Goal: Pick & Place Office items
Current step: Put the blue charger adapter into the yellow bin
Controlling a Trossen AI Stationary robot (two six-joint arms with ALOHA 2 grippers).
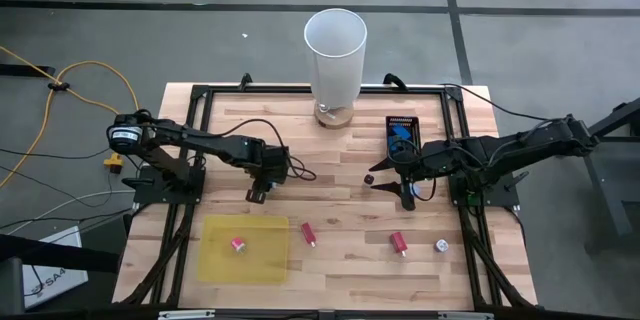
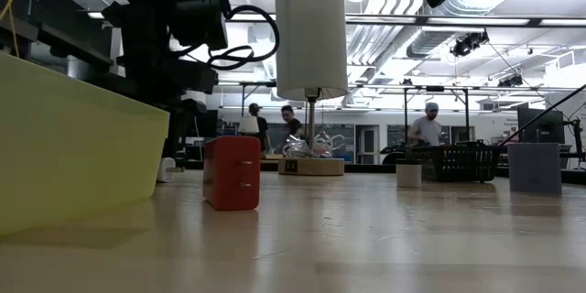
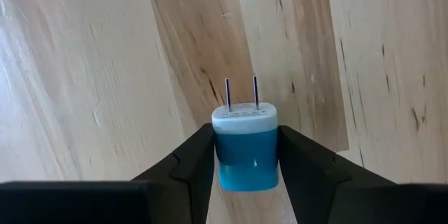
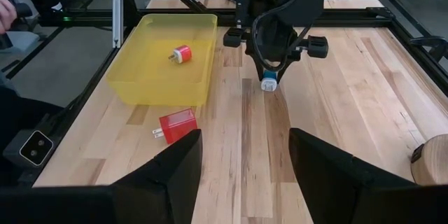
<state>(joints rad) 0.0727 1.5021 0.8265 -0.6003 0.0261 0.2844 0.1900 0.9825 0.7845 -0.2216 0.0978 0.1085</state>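
- Left fingers [image 3: 192, 164] are clamped on the sides of a blue charger [image 3: 245, 147], prongs pointing away from the wrist, held off the tabletop [image 3: 84, 77].
- From the right wrist camera, that charger [image 4: 268, 84] hangs just beside the yellow tray [image 4: 133, 84].
- A red charger [image 4: 182, 54] lies inside the tray; another red one [image 4: 175, 124] lies just outside it.
- Right fingers [image 4: 178, 175] are spread and grasp nothing, high over the tabletop's right half beside a black tray [image 1: 403, 125].
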